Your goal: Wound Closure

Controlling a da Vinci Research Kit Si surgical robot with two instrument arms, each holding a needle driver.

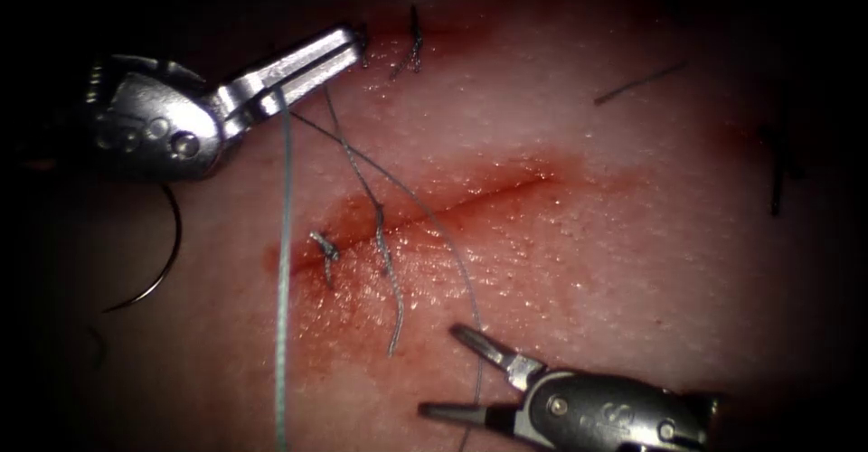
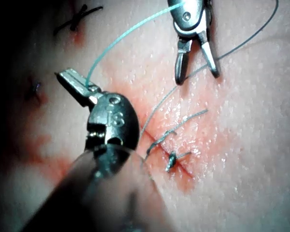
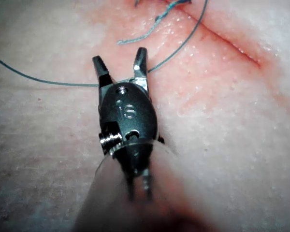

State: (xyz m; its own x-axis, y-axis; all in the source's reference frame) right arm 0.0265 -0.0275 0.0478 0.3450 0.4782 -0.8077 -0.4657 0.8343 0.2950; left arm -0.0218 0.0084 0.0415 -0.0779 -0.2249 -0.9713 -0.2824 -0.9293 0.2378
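Teal thread (image 1: 284, 262) hangs in a long straight line from the left tool (image 1: 348, 47), whose jaws are pressed together and seem to pinch it near where they hinge. A thinner, darker strand of thread (image 1: 448, 249) runs from there across the cut (image 1: 452, 203) and passes between the two jaws of the right tool (image 1: 443, 371). Those jaws are spread wide and hold nothing, though the strand lies right between them. So the right tool is much nearer this strand, and the strand crosses its open jaws nearly sideways.

The curved needle (image 1: 158, 267) lies out of the tissue (image 1: 633, 262), on the left of the cut, just under the left tool. No tool holds it.

On the cut sits a knot (image 1: 324, 249) near its left end, with a loose thread end (image 1: 391, 280) beside it, trailing toward the right tool. Red fluid (image 1: 362, 289) stains the tissue around the cut.
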